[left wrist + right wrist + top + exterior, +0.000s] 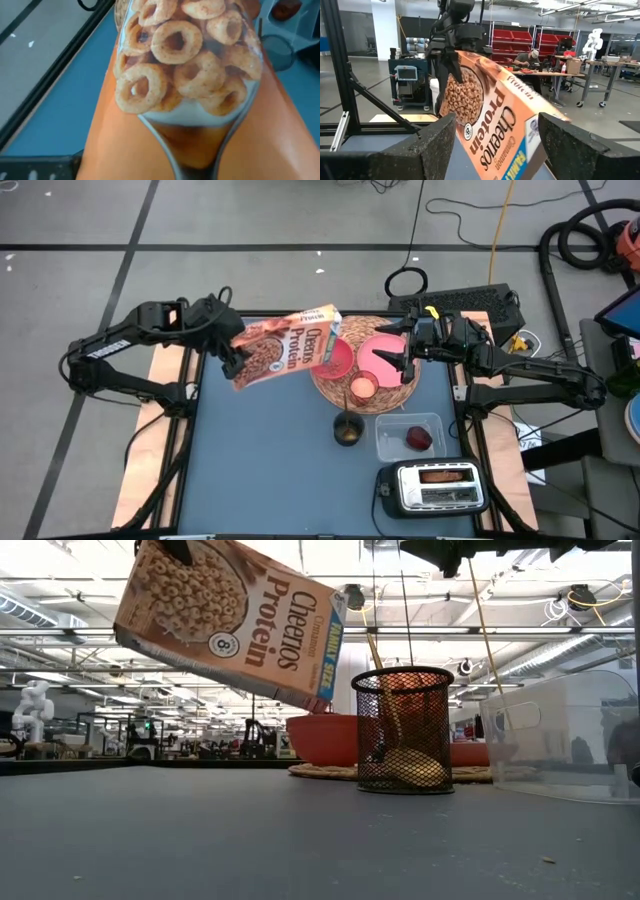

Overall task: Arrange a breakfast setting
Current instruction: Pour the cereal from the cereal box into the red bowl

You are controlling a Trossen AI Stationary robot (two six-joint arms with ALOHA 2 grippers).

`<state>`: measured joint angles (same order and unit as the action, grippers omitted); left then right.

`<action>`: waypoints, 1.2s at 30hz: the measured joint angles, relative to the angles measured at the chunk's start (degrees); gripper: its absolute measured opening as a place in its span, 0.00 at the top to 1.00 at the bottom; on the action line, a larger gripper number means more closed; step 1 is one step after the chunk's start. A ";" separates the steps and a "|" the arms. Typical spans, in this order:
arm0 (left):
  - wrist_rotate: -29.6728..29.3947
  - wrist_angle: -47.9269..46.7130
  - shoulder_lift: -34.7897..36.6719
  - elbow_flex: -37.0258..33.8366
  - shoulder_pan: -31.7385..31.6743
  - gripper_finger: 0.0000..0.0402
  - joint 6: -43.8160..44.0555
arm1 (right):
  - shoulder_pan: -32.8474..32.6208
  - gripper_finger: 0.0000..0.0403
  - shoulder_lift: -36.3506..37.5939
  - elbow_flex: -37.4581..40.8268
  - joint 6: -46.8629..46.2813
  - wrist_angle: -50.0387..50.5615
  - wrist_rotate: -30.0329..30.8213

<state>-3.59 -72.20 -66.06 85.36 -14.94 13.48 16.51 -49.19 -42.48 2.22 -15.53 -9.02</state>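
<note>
A blue-grey surface (270, 450) fills the middle of the overhead frame, with a dark arm reaching in from each side. The left gripper (232, 358), at upper left of centre, has its fingers clamped on the lower end of an orange-brown cereal box (287, 346), which hangs in the air, tilted, with its far end dipping toward the pink bowl (337, 358). In the table-level picture the box (232, 620) slants down from upper left to the bowl's rim (322, 738).

The round wicker mat (395, 396) lies at upper centre-right. On it sit the bowl at its left edge, a pink plate (379, 353) at its upper right, and a small pink cup (362, 388) toward its lower middle. The right gripper (402, 350) hovers over the plate with its fingers spread apart, empty.

At lower right stands a silver toaster (437, 487) with browned bread (447, 476) in its slot. Above it is a clear plastic tub (392, 442) holding a dark red fruit (418, 439). Just left of the tub stands a black mesh cup (348, 428).
</note>
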 joint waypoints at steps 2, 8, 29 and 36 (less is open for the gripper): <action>0.04 0.54 0.00 -0.02 -0.02 0.48 -0.11 | 0.00 0.32 0.00 0.00 0.02 0.00 -0.01; -0.26 0.63 0.00 -0.02 -0.17 0.48 0.17 | 0.00 0.32 0.00 0.00 0.02 0.00 0.00; -1.04 1.81 -0.45 0.00 -0.11 0.48 -1.72 | 0.00 0.32 0.00 0.00 0.07 0.00 -0.01; -1.12 2.20 -0.44 0.00 0.18 0.48 -1.98 | 0.00 0.32 0.00 0.00 0.15 0.00 -0.02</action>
<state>-4.71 -70.00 -66.50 85.36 -14.76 11.50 16.51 -49.19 -42.48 2.37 -15.53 -9.04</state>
